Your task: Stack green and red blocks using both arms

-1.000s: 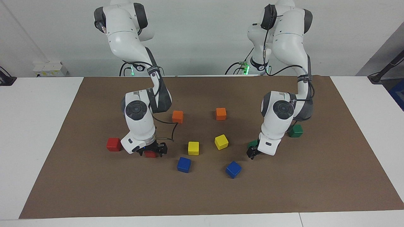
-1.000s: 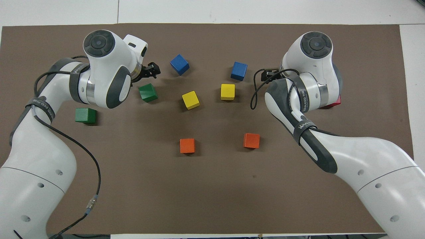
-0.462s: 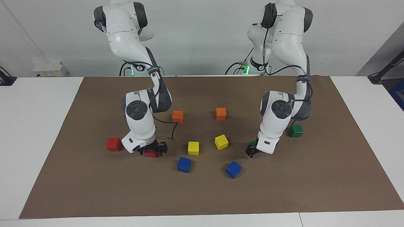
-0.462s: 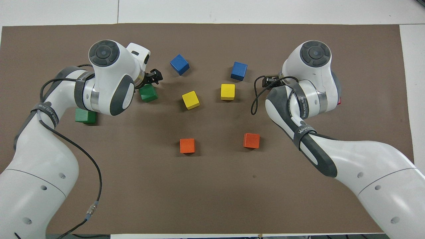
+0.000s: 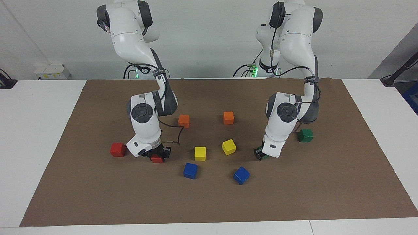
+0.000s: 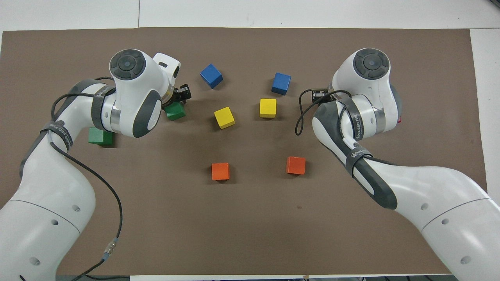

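Reaching low over the brown mat [image 5: 65,182], both of my arms are down at a block apiece, and no stack exists yet. At centre-left of the facing view my right gripper [image 5: 158,155] sits around a red block [image 5: 157,159], fingers straddling it on the mat; whether they already pinch it I cannot tell. The second red block [image 5: 117,149] lies just beside my right arm, toward the picture's left edge. At centre-right of that view my left gripper [image 5: 260,154] is down on a green block [image 6: 175,111], which peeks out from under the wrist in the overhead view's upper left; its fingers are too hidden to read. The other green block [image 5: 305,135] rests to the right of my left arm in the facing view, a little higher in the frame.

All four task cubes appear to rest on the mat, so I judge this the first pick of each pair: lifting, carrying and setting each cube on its twin all remain. Orange, yellow and blue cubes fill the middle of the frame, untouched.
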`<move>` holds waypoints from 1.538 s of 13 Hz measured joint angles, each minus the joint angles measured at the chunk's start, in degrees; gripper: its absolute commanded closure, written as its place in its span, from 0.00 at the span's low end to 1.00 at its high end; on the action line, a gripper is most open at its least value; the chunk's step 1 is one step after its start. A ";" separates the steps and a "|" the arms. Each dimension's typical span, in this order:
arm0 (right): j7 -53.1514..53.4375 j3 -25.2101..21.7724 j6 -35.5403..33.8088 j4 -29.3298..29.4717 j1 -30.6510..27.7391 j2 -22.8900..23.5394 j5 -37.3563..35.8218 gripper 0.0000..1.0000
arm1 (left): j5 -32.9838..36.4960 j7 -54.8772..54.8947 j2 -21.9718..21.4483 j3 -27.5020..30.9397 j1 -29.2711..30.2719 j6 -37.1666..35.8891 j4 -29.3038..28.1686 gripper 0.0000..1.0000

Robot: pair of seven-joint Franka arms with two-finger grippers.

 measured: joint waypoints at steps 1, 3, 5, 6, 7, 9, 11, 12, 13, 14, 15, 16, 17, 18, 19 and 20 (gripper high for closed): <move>0.00 -0.07 -0.24 0.07 -0.13 -0.08 0.00 1.00 | 0.52 0.29 -0.46 0.04 0.02 -3.46 1.33 1.00; -1.74 -0.35 -4.38 1.49 -0.91 -1.08 -0.02 1.00 | 0.80 3.59 -2.09 0.32 0.39 -7.70 2.92 1.00; -7.79 -0.77 -11.08 3.99 -3.50 -4.07 -0.03 1.00 | 0.82 12.45 -5.14 0.63 3.60 -11.04 2.55 1.00; -11.77 -0.80 -13.15 3.87 -5.81 -6.47 -0.03 1.00 | 0.81 19.58 -6.96 0.70 6.49 -12.27 1.40 1.00; -15.16 -0.82 -14.37 2.49 -8.21 -9.10 -0.03 1.00 | 0.70 26.84 -8.67 0.75 9.60 -12.74 -0.40 1.00; -19.77 -0.83 -13.25 -3.39 -12.39 -13.88 -0.02 1.00 | 0.35 36.15 -10.73 0.79 14.33 -12.80 -3.66 1.00; -21.65 -0.83 -8.32 -9.18 -14.86 -15.99 -0.03 1.00 | 0.22 39.40 -11.50 0.77 16.52 -12.78 -5.50 1.00; -21.75 -0.80 -5.45 -11.53 -15.30 -16.34 -0.03 1.00 | -0.39 39.81 -12.16 0.74 17.01 -12.63 -6.71 1.00; -21.75 -0.81 -2.96 -13.34 -15.57 -16.40 -0.03 1.00 | -1.42 39.98 -13.13 0.74 17.48 -12.18 -8.17 1.00; -21.56 -0.81 -1.17 -14.52 -15.71 -16.41 -0.03 1.00 | -1.97 40.11 -14.21 0.75 17.76 -11.49 -9.68 1.00; -20.72 -0.77 -0.15 -15.17 -15.72 -16.40 -0.03 1.00 | -2.15 40.15 -15.37 0.73 17.94 -10.44 -11.33 1.00; -19.51 -0.63 0.29 -15.45 -15.70 -16.40 -0.03 1.00 | -2.21 40.15 -16.42 0.73 18.04 -8.80 -13.15 1.00; -18.69 -0.51 1.07 -15.70 -15.68 -16.39 -0.03 1.00 | -2.22 40.15 -17.21 0.74 18.11 -6.96 -14.94 1.00; -18.34 -0.48 1.86 -15.97 -15.68 -16.32 -0.03 1.00 | -2.23 40.15 -17.76 0.76 18.30 -4.82 -16.52 1.00; -18.09 -0.48 2.20 -16.11 -15.69 -16.19 -0.03 1.00 | -2.24 40.15 -18.02 0.76 18.64 -3.18 -17.48 1.00; -17.72 -0.48 2.61 -16.15 -15.69 -16.03 -0.03 1.00 | -2.24 40.15 -18.06 0.78 18.97 -2.33 -17.89 1.00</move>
